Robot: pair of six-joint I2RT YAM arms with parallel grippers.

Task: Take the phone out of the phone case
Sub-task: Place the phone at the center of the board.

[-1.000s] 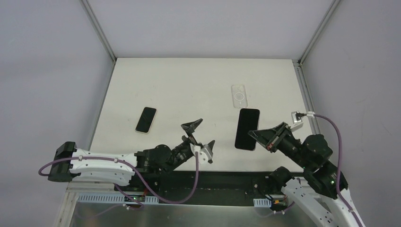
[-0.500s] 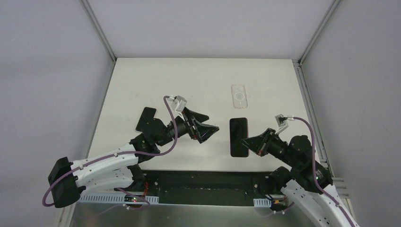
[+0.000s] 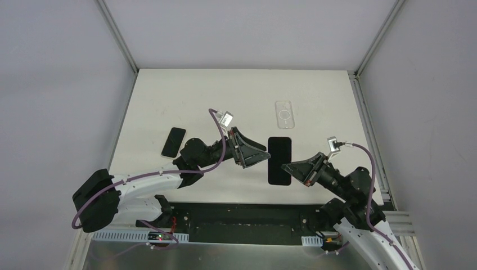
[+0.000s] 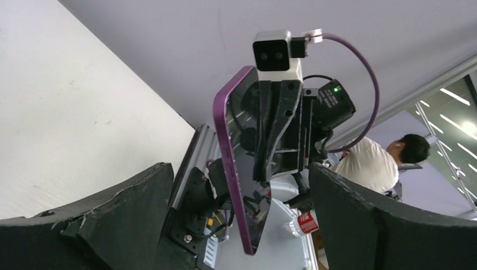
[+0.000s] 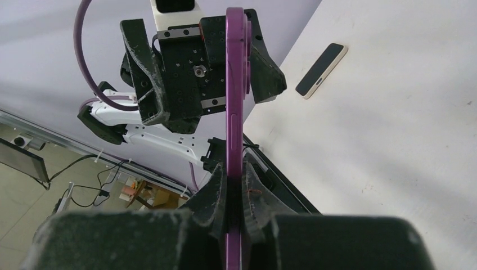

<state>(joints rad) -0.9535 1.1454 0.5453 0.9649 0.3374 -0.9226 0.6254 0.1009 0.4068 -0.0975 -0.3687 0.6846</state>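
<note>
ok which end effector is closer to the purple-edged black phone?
Right. The right end effector is shut on the near end of the purple-edged black phone; the left end effector hangs open beside it, apart.

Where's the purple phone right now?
Mid-scene in the top view, the purple phone is held above the table, pinched by the right gripper, with the open left gripper just to its left.
</note>
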